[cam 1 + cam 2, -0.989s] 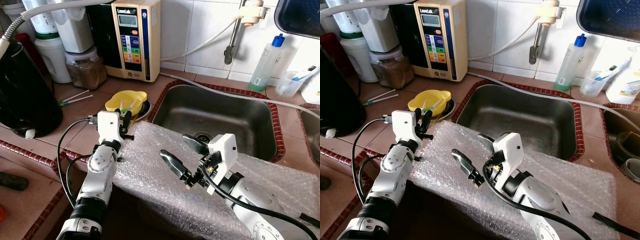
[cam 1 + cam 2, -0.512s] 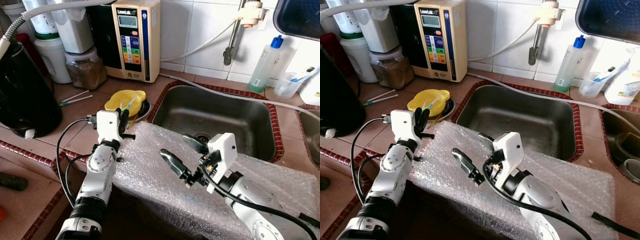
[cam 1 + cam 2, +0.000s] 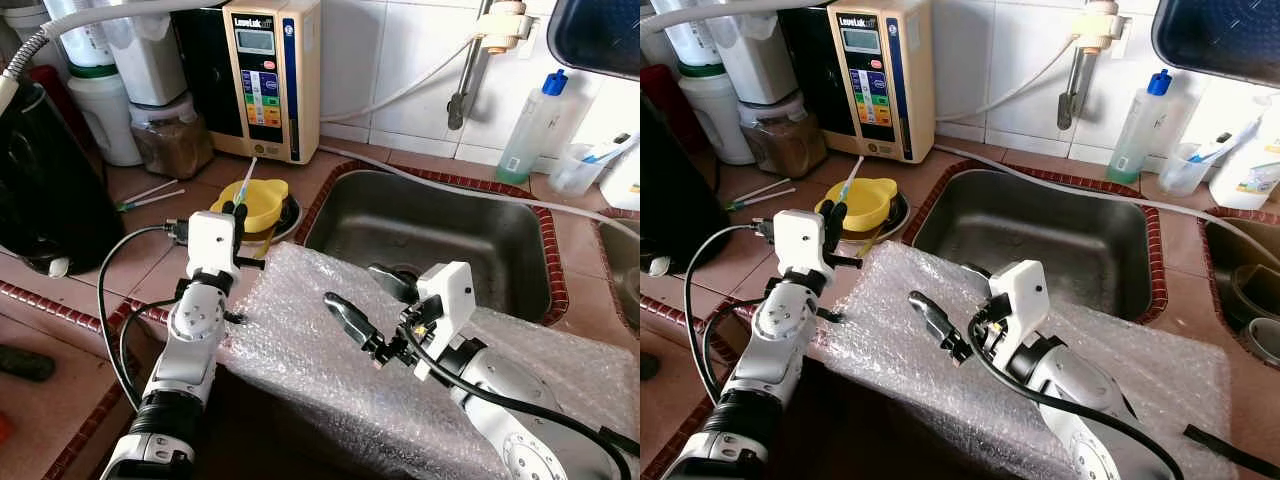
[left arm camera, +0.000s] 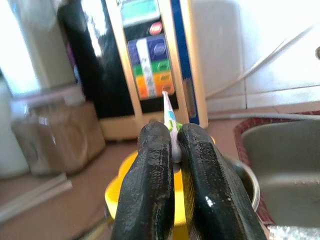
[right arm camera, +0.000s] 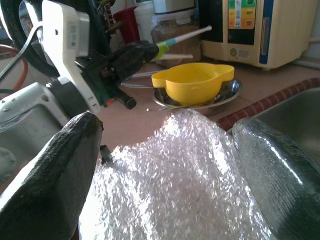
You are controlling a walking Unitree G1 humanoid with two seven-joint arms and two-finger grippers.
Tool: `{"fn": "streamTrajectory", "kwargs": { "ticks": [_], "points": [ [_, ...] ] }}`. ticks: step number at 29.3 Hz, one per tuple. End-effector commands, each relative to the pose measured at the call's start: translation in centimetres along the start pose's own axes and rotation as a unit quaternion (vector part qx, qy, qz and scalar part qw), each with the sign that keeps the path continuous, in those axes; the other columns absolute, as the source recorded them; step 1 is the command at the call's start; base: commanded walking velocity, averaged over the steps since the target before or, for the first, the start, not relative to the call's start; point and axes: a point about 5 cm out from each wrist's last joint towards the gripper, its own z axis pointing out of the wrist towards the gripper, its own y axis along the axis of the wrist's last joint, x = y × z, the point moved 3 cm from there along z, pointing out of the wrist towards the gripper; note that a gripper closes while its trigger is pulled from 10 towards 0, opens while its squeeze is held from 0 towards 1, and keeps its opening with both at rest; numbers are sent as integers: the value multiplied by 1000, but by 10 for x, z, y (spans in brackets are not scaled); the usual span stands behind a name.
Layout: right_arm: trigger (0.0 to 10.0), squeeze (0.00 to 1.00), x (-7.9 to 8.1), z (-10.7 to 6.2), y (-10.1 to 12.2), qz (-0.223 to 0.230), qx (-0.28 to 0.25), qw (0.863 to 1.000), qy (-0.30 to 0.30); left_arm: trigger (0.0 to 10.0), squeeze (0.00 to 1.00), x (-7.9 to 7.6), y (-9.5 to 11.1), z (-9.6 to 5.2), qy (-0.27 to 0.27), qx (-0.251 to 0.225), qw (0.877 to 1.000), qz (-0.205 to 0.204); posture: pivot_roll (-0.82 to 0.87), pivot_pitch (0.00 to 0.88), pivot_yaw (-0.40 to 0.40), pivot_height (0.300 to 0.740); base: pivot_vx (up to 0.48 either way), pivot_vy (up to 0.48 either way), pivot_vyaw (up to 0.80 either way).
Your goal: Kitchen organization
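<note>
Lifting, left tool (image 3: 236,208): clamped on a toothbrush (image 3: 244,184), now raised clear of the yellow bowl (image 3: 258,203) on the bench (image 3: 150,265); pickup looks done
Right tool (image 3: 362,312): fingers apart over bubble wrap (image 3: 330,365); empty

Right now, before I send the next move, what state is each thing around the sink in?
left gripper: shut on the toothbrush, lifted above the yellow bowl
right gripper: open, hovering over the bubble wrap
yellow bowl: upright in a metal dish
bubble wrap: draped over the counter edge
sink: dry
soap bottle: upright, capped
</note>
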Motion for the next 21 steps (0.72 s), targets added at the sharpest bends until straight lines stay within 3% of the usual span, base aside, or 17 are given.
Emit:
{"fn": "streamTrajectory", "kwargs": {
  "ticks": [1, 4, 7, 9, 10, 15, 21],
  "points": [
    [10000, 0, -6, 1, 3, -7, -6, 1000, -13, 824, 0, -4, 12, -2, -24, -33, 999, 31, -71, 0, 18, 740, 0, 0, 0],
    [10000, 0, -15, 2, 7, 2, -20, 999, -32, 1608, 0, -19, 34, -7, -99, -95, 988, 76, -56, 0, 12, 740, 0, 0, 0],
    [10000, 0, -34, 2, 23, 36, -57, 995, -67, 627, 0, -35, 51, -21, -194, -150, 962, 125, -43, 0, 12, 740, 0, 0, 0],
    [10000, 0, -39, 2, 26, 47, -67, 994, -73, 627, 0, -35, 51, -23, -203, -155, 958, 133, -42, 0, 13, 740, 0, 0, 0],
    [10000, 0, -44, 2, 31, 53, -78, 992, -81, 0, 0, -34, 47, -26, -214, -152, 955, 141, -41, 0, 17, 740, 0, 0, 0],
    [10000, 0, -57, 0, 40, 66, -102, 987, -105, 0, 0, -36, 42, -34, -233, -149, 949, 150, -43, 0, 22, 740, 0, 0, 0],
    [10000, 0, -59, 6, 50, 147, -135, 975, -96, 0, 0, -52, 52, -39, -256, -185, 936, 155, -49, 0, 9, 740, 0, 0, 0]
  ]
}}
